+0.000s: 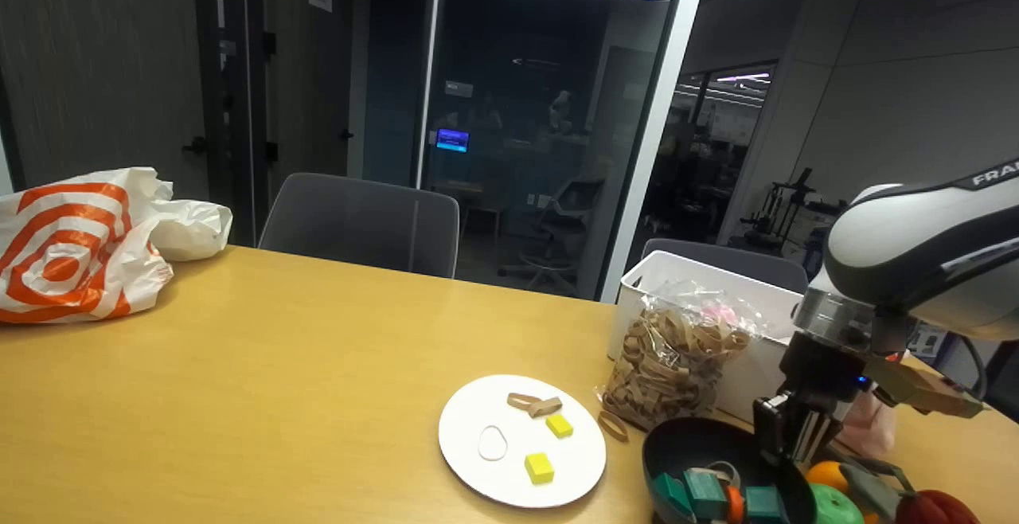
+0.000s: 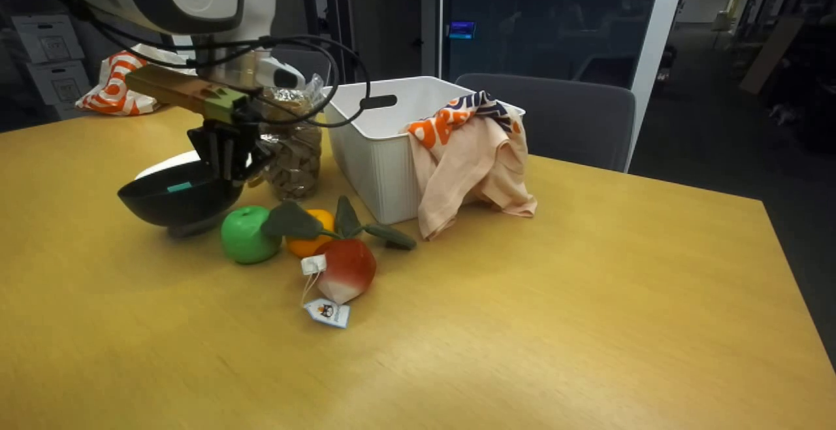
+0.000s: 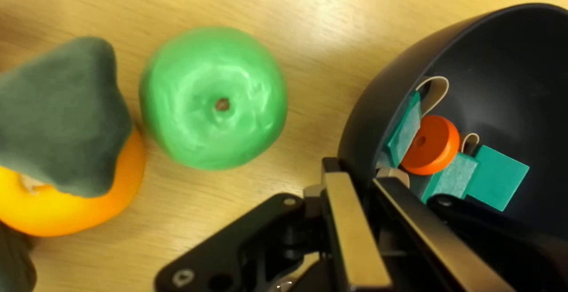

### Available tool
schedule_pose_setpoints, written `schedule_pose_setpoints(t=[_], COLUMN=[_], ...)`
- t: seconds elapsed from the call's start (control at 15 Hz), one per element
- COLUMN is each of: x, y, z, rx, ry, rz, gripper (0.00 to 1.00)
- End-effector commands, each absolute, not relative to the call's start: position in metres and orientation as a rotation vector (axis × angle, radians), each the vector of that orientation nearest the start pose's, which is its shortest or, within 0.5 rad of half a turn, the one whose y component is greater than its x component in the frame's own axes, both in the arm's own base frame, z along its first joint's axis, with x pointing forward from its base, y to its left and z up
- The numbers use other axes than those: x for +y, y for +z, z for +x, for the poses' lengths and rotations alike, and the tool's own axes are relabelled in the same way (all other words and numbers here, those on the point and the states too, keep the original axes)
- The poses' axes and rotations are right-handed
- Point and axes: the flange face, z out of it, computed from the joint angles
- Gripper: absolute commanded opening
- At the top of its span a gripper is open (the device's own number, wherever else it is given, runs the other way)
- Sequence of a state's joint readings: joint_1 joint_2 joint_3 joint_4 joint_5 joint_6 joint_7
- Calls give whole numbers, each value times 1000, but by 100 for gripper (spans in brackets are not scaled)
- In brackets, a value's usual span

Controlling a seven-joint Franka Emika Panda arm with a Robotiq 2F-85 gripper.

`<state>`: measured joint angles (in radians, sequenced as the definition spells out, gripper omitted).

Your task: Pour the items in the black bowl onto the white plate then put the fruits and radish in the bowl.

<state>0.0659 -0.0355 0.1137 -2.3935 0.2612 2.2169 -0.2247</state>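
The black bowl (image 1: 700,444) stands right of the white plate (image 1: 569,460) in an exterior view. It looks slightly tilted in an exterior view (image 2: 170,208). My gripper (image 3: 355,172) is shut on its rim, one finger inside and one outside. Inside the bowl lie teal blocks (image 3: 497,176), an orange disc (image 3: 430,145) and tan bands. Two yellow blocks (image 1: 539,468) and several rubber bands (image 1: 535,404) lie on the plate. A green apple (image 2: 250,235), an orange (image 2: 310,247) and a red radish (image 2: 349,270) with dark green leaves sit beside the bowl.
A clear bag of tan rubber bands (image 1: 669,365) stands behind the bowl, beside a white bin (image 2: 379,175) with a pink cloth (image 2: 467,168) hanging over it. A loose band (image 1: 613,426) lies by the plate. A white-and-orange plastic bag (image 1: 72,261) lies farther off.
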Motion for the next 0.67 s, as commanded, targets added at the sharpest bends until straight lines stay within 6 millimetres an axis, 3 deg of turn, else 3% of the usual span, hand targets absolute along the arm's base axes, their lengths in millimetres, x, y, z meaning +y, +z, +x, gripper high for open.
schedule_pose_setpoints(t=[0.0,0.27,0.6], x=[104,135,200], y=[357,373,377], z=[446,440,437], rx=[-360,-414,-511], ry=[216,219,198], rz=[-2949,-3012,-3126], gripper=[9,9,10])
